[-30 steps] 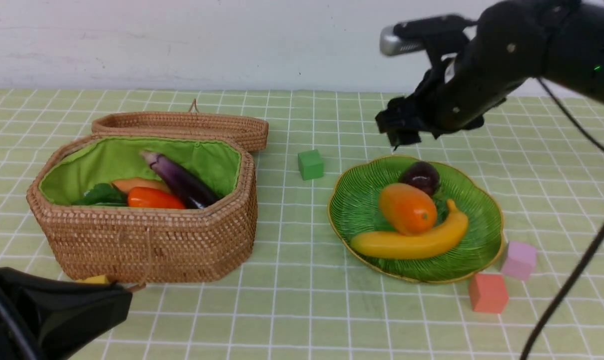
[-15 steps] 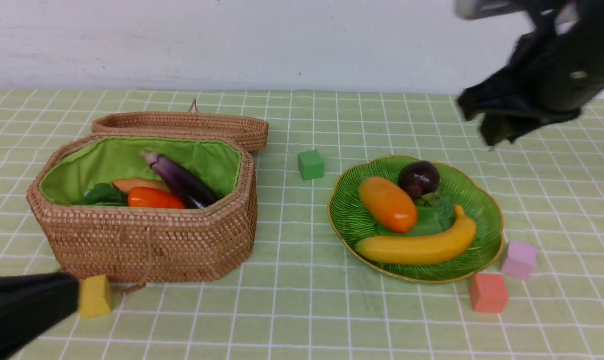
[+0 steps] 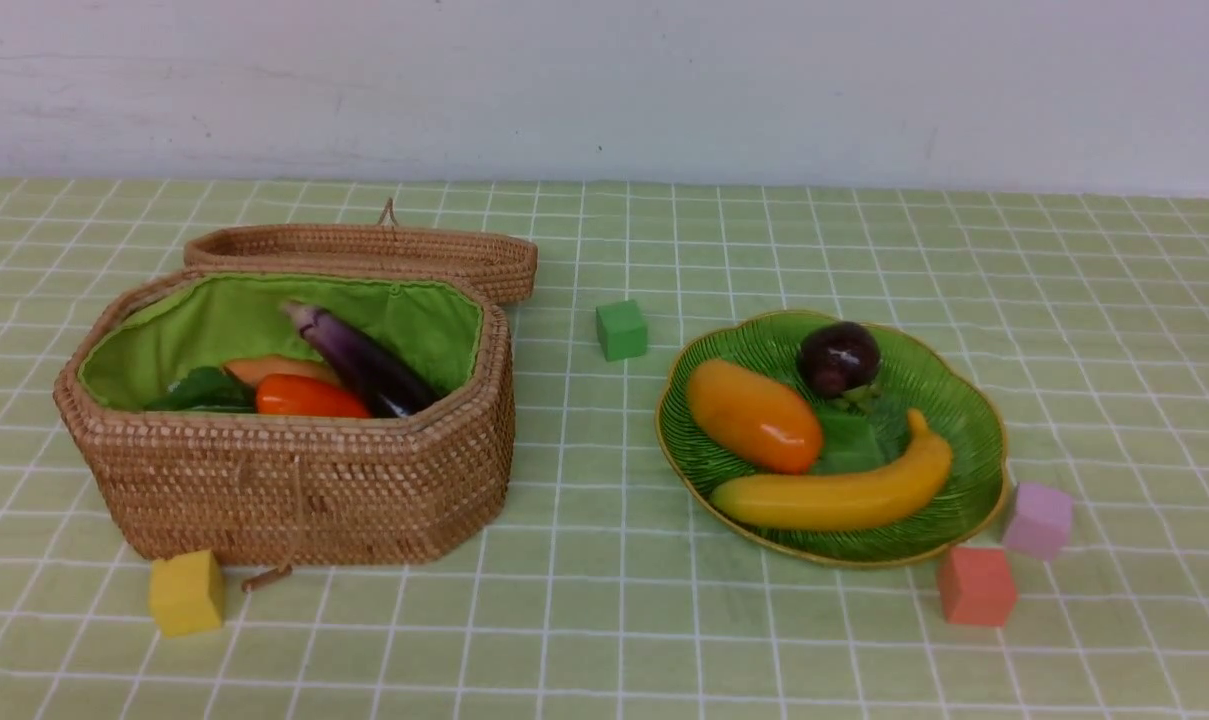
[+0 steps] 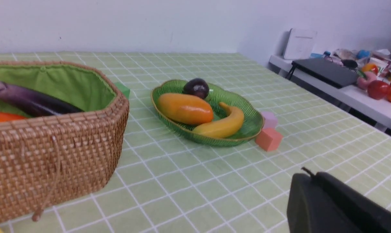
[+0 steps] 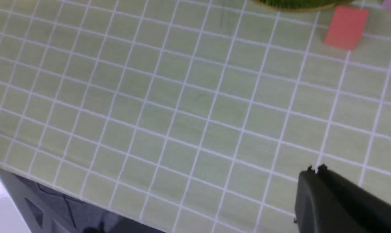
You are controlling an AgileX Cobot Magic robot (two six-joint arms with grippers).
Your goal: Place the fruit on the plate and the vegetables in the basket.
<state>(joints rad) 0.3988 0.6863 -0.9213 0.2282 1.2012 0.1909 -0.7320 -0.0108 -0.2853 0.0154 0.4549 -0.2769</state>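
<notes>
The green plate [image 3: 954, 390] [image 4: 253, 124] holds the fruit: a banana [image 3: 834, 495] [image 4: 222, 124], a mango [image 3: 754, 415] [image 4: 185, 108] and a dark round fruit [image 3: 839, 357] [image 4: 196, 87]. In the wicker basket [image 3: 304, 490] [image 4: 53, 152] lie an eggplant [image 3: 359, 360] [image 4: 27, 100], a carrot [image 3: 304, 397] [image 4: 3, 116], a tan potato [image 3: 264, 368] and something green [image 3: 199, 390]. Neither arm shows in the front view. My left gripper [image 4: 311, 176] is shut and empty over bare cloth. Near the table's front edge, my right gripper [image 5: 315, 171] is shut with nothing in it.
The basket's lid [image 3: 364, 250] lies behind the basket. Small cubes sit about: green [image 3: 621, 329], yellow [image 3: 186, 592], red [image 3: 976, 585] [image 4: 268, 139] [image 5: 345, 27] and pink [image 3: 1037, 520] [image 4: 269, 119]. A side table [image 4: 370, 106] with clutter stands beyond the cloth's edge.
Both arms have withdrawn out of the front view. The right gripper has shut. The mango rolled left off the banana and settled on the plate; the yellow cube is uncovered.
</notes>
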